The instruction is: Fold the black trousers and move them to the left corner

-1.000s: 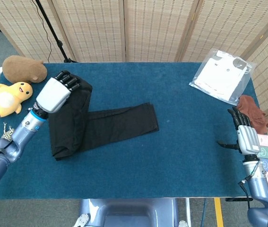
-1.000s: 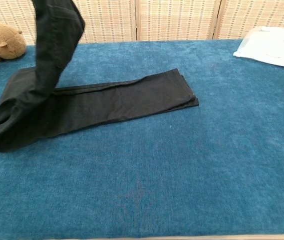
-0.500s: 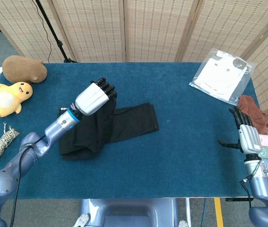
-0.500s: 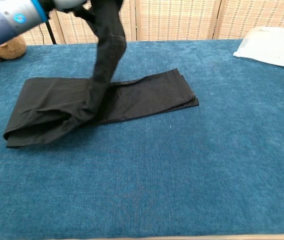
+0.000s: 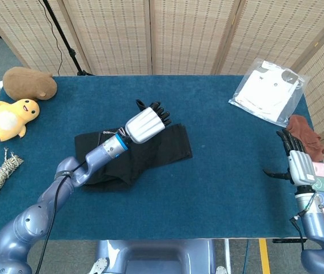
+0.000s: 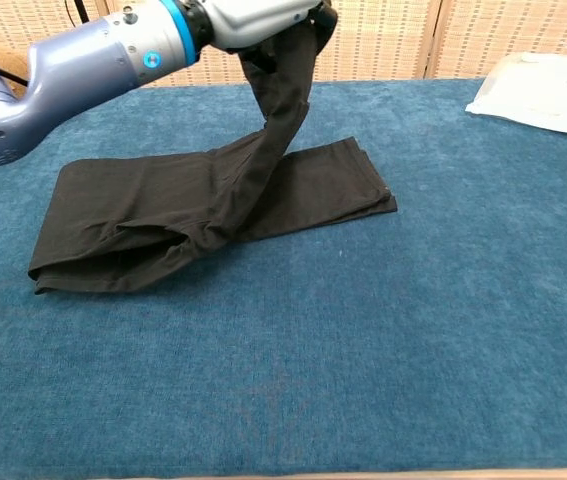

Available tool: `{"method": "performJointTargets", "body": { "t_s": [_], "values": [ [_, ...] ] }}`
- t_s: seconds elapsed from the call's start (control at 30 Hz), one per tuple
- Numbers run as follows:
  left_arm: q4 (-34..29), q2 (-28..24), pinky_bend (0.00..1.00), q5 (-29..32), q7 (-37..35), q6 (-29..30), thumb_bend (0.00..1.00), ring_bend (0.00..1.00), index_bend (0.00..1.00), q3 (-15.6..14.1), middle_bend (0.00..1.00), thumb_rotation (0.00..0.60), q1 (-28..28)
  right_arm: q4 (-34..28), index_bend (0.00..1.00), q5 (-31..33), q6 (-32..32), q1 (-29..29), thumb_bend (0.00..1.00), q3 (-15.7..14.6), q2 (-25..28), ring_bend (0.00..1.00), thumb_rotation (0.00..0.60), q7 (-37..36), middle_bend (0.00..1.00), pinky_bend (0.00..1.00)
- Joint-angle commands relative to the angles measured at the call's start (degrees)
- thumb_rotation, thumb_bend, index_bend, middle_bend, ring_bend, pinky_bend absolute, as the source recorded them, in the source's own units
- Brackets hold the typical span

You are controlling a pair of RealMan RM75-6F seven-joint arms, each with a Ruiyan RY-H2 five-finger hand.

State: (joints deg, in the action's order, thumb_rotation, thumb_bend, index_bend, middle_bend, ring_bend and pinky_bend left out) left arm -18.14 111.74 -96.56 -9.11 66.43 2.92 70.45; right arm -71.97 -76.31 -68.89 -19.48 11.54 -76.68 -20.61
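The black trousers [image 5: 150, 149] are a matte woven fabric, laid as a long flat band near the centre of the counter [image 5: 224, 188], which carries a napped blue cloth surface. One end of the band is lifted off the cloth and hangs as a narrow, creased column; the rest lies flat, with a soft rolled fold at its left end.

The left hand [image 5: 148, 122], white-shelled with black fingers, grips the raised end of the trousers above the flat band. The right hand [image 5: 298, 162] rests at the right edge of the counter, fingers apart, holding nothing.

A clear plastic bag of white garment [image 5: 269, 91] lies at the far right corner, a rust-brown cloth [image 5: 306, 132] just beside the right hand. A brown plush [image 5: 29, 83] and a yellow plush duck [image 5: 8, 117] sit at the far left; a coiled rope [image 5: 3, 174] lies nearer.

Compared with one second ago, the left hand has travelled from the left end of the trousers towards the right, carrying the gripped end over the flat part. The folded left edge has shifted right. The right hand is unchanged.
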Motion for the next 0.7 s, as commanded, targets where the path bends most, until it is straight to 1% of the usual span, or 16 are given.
{"method": "performJointTargets", "body": {
  "t_s": [0.03,0.2,0.27,0.3,0.37,0.43,0.5,0.53,0.57,0.63,0.7],
  "values": [
    [1.30,1.45,0.34,0.19,0.79,-0.49,0.54,0.46,0.81,-0.06,0.46,0.600,1.38,-0.05,0.00,-0.08,0.08,-0.02,0.00,-0.03,0.06,0.00,0.600,-0.21,0.00,0.01],
    [2.90,3.68,0.34,0.69,1.89,-2.78,0.54,0.46,0.81,-0.22,0.46,0.600,3.40,-0.11,0.00,-0.19,0.26,-0.09,0.00,-0.08,0.18,0.00,0.600,-0.69,0.00,0.01],
    [3.52,4.64,0.34,1.10,2.71,-3.85,0.54,0.44,0.78,-0.11,0.45,0.600,3.95,-0.22,0.00,-0.26,0.24,-0.08,0.00,-0.11,0.25,0.00,0.600,-0.82,0.00,0.01],
    [3.83,5.15,0.34,1.32,3.24,-4.31,0.53,0.40,0.72,-0.04,0.41,0.600,4.17,-0.29,0.00,-0.31,0.20,-0.06,0.00,-0.12,0.28,0.00,0.600,-0.88,0.00,0.01],
    [4.19,5.93,0.34,1.71,3.85,-4.91,0.52,0.31,0.54,0.11,0.30,0.600,4.44,-0.44,0.00,-0.43,0.13,-0.04,0.00,-0.17,0.35,0.00,0.600,-0.97,0.00,0.01],
    [4.26,6.46,0.32,2.16,3.93,-5.52,0.48,0.16,0.23,0.33,0.08,0.600,4.58,-0.59,0.00,-0.53,0.05,-0.01,0.00,-0.20,0.42,0.00,0.600,-1.06,0.00,0.01],
    [4.22,7.02,0.29,2.88,3.94,-6.48,0.44,0.08,0.06,0.76,0.00,0.600,4.78,-0.75,0.00,-0.69,-0.03,0.02,0.00,-0.28,0.50,0.00,0.600,-1.10,0.00,0.01],
    [4.20,7.12,0.28,3.02,3.95,-6.68,0.42,0.06,0.01,0.85,0.00,0.600,4.83,-0.78,0.00,-0.73,-0.04,0.02,0.00,-0.30,0.51,0.00,0.600,-1.10,0.00,0.01],
    [4.10,7.31,0.27,3.42,3.90,-6.86,0.41,0.04,0.00,1.18,0.00,0.600,5.00,-0.87,0.00,-0.84,-0.06,0.02,0.00,-0.37,0.54,0.00,0.600,-1.12,0.00,0.01],
    [3.69,7.55,0.27,4.19,3.53,-6.61,0.37,0.01,0.00,1.87,0.00,0.600,5.26,-0.95,0.00,-1.02,-0.02,0.01,0.00,-0.52,0.56,0.00,0.600,-1.09,0.00,0.01],
    [2.97,7.56,0.27,5.03,2.52,-5.11,0.34,0.00,0.00,2.74,0.00,0.600,5.42,-0.94,0.00,-1.04,0.11,-0.05,0.00,-0.60,0.52,0.00,0.600,-1.02,0.00,0.01]
  ]
}}
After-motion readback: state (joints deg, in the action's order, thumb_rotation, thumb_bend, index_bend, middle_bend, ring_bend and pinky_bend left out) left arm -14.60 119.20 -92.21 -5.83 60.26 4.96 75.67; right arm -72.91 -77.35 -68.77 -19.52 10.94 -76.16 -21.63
